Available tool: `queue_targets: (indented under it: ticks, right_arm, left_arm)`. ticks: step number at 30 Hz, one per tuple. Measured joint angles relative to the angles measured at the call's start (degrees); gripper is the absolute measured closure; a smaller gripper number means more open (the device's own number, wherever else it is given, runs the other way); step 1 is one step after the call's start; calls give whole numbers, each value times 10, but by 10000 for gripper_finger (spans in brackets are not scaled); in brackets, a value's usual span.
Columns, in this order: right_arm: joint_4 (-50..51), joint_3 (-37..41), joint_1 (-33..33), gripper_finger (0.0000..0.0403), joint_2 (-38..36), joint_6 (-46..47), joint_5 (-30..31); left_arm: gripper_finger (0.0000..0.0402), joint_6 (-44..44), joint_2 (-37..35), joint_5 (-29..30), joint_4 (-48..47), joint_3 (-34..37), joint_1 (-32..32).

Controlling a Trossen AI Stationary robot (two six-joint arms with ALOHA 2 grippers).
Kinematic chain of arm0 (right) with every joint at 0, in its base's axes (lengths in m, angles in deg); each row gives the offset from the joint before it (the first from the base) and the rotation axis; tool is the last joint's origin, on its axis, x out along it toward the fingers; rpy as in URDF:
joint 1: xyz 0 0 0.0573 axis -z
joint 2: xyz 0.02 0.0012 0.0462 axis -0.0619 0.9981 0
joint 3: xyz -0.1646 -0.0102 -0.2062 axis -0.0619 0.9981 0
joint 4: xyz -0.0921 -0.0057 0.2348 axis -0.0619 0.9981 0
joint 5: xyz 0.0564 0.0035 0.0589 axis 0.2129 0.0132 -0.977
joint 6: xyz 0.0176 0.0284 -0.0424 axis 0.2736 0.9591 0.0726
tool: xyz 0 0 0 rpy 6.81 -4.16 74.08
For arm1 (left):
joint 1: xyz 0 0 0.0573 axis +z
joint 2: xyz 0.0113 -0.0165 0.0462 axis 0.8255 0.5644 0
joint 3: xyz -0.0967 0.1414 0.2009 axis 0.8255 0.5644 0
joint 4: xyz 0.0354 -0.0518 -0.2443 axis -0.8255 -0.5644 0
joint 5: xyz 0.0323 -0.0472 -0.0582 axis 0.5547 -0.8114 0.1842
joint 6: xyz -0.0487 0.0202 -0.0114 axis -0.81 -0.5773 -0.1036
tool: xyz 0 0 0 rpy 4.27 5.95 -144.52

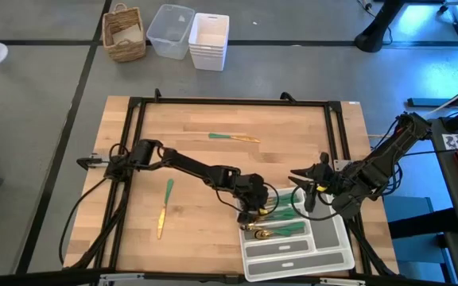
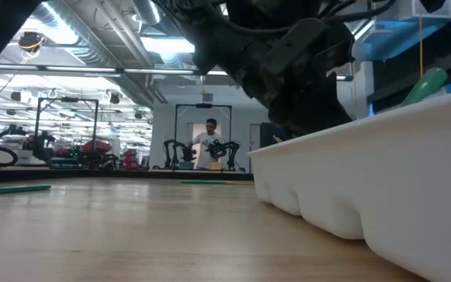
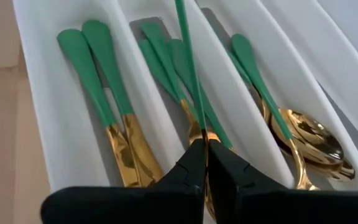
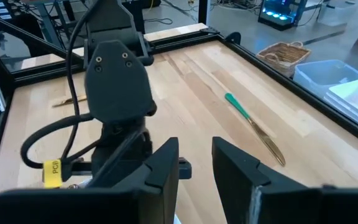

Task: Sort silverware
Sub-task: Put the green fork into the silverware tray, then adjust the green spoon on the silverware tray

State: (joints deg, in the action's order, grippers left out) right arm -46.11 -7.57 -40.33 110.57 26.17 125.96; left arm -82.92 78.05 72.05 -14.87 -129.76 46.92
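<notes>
Silverware sorting, partly complete. One green-handled piece (image 3: 188, 68) is pinched near the junction of handle and gold head by the left gripper (image 3: 205, 155), whose fingers are clamped together on it directly over the middle compartment of the white tray (image 1: 296, 253); its handle stands up and away from the gripper, and its type cannot be told. Already in the tray: two gold-bladed pieces (image 3: 101, 87), apparently knives, side by side in one outer compartment; several green handles (image 3: 160, 59) in the middle one; and spoons (image 3: 303, 137) with gold bowls in the next. The two remaining compartments at the tray's near end look unfilled in the high view. Still unsorted on the wooden table (image 1: 189, 119) are two pieces: one (image 1: 234, 138) near the far edge, well apart from the tray, and one (image 1: 164, 206) to the left side. The right gripper (image 4: 194, 165) waits high above the tray's far edge with its fingers apart, holding nothing. By this evidence, most of the set is placed, with one piece in delivery and two left.
</notes>
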Motion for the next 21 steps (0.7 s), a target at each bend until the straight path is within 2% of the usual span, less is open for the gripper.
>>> queue_targets:
  ticks: [5, 12, 18, 21]
  right_arm:
    - [0, 0, 0, 304, 0, 0, 0]
    - [0, 0, 0, 304, 0, 0, 0]
    - [0, 0, 0, 304, 0, 1, 0]
    - [0, 0, 0, 304, 0, 1, -1]
  left_arm:
    - [396, 22, 0, 4, 7, 0, -9]
    - [364, 28, 0, 8, 43, 1, -20]
    - [330, 28, 0, 64, 43, 1, -17]
    - [320, 27, -1, 66, 42, 1, -13]
